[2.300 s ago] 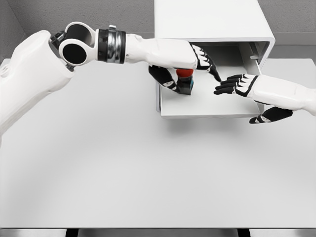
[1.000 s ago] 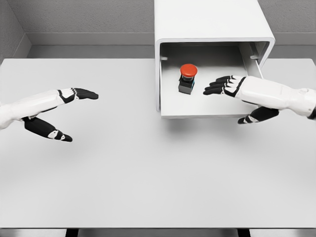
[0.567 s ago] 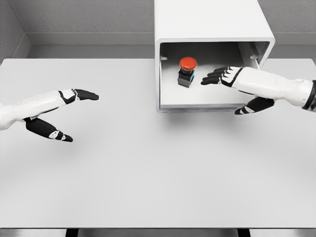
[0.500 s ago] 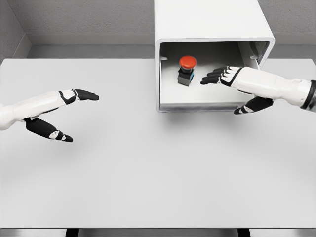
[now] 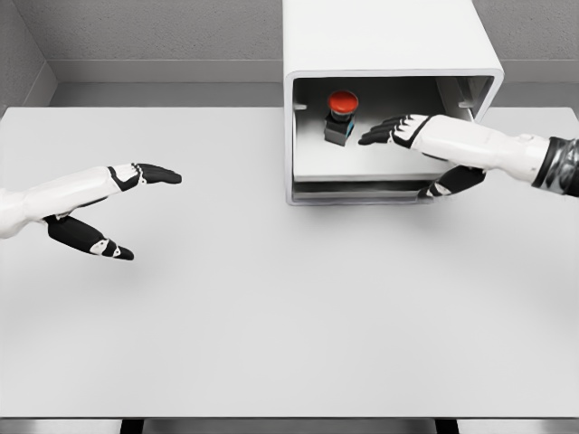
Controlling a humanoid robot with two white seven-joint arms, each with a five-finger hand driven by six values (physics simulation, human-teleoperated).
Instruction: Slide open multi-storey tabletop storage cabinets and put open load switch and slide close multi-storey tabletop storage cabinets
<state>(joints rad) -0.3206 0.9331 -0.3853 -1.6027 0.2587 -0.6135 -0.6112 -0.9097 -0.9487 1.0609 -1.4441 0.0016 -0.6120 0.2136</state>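
cabinet [image 5: 389, 36]: drawer [image 5: 362, 167] partly out
switch [image 5: 341, 116]: upright inside drawer, just beyond right hand [image 5: 407, 134] fingertips
right hand: fingers extended, empty, thumb under drawer front
left hand [image 5: 99, 203]: spread, empty

Legible text, labels, brands, numbers, signs: none. Cabinet [image 5: 389, 36], red-capped switch [image 5: 341, 116] and table [image 5: 271, 307] carry no readable markings.
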